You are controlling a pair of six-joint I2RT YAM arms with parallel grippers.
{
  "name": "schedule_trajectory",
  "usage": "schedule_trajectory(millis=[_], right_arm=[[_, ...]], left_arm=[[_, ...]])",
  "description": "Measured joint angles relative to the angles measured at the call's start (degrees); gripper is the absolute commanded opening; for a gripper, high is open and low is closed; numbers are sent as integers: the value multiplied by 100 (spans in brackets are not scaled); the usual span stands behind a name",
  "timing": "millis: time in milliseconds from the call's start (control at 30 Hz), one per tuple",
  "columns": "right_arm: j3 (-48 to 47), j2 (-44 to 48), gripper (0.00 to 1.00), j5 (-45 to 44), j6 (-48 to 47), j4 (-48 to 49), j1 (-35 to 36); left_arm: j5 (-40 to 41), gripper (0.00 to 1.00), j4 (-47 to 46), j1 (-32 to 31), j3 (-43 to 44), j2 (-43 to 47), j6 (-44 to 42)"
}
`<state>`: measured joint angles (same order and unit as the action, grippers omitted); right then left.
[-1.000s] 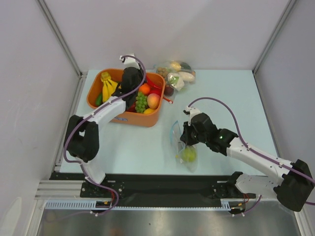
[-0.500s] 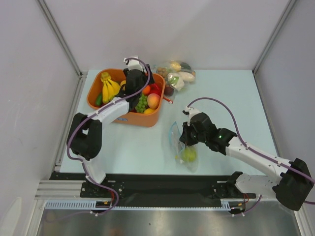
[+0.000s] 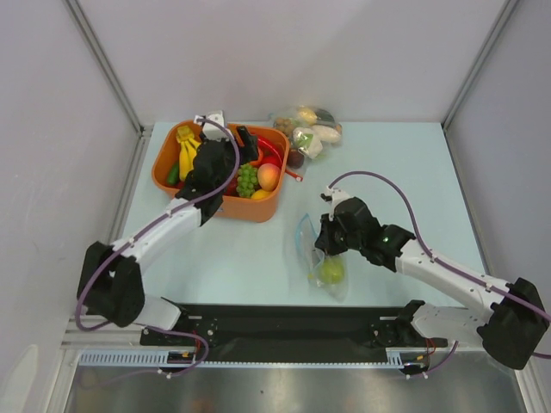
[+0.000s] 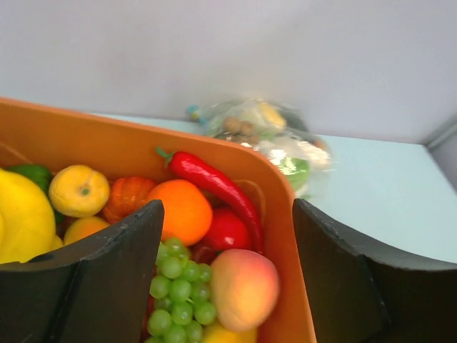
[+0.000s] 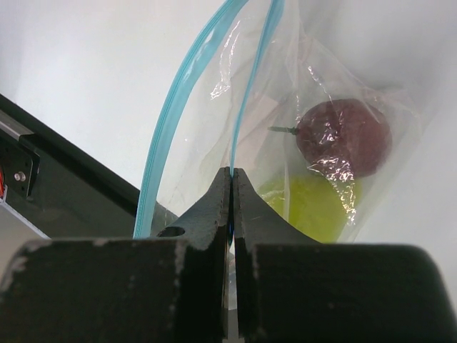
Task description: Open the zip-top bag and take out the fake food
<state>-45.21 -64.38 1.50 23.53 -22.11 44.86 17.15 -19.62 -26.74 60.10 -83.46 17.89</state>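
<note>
While right hand (image 5: pixel 231 175) pinches zip-top bag (image 3: pixel 304 237), left hand (image 4: pixel 225 214) spread over orange tub (image 3: pixel 258 209), vegetable bag (image 3: pixel 308 129) behind.

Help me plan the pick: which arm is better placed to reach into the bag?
Left. The left gripper is open, empty above the orange tub; the right gripper is shut on the zip-top bag.

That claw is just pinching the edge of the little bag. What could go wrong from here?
1. The right claw grips the zip-top bag by one thin edge only; the slick plastic might slip free.
2. The purple fruit and green fruit sit deep in the bag, so its narrow mouth may crumple when the open left claw reaches in.
</note>
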Motion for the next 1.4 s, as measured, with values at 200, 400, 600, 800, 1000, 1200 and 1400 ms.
schedule_trajectory(millis=[200,400,600,800,1000,1200,1400], right_arm=[[0,155,0,-52,-2,-72,-28],[-2,214,0,-164,-2,-173,-46],[-2,323,0,-372,22,-319,-48],[-2,485,0,-520,46,-407,-55],[-2,485,0,-581,70,-426,-59],[-4,503,0,-730,114,-494,-57],[-105,625,0,-949,133,-662,-48]], left_arm=[[-492,54,9,-901,-470,671,-136],[-1084,37,105,-2184,-835,555,-11],[-1423,34,72,-2535,-1182,487,452],[-1633,34,-94,-2586,-1687,446,885],[-1849,34,-337,-2861,-1722,120,1075],[-1937,33,-431,-3008,-1722,-7,1211],[-1934,33,-319,-3038,-1725,-94,1274]])
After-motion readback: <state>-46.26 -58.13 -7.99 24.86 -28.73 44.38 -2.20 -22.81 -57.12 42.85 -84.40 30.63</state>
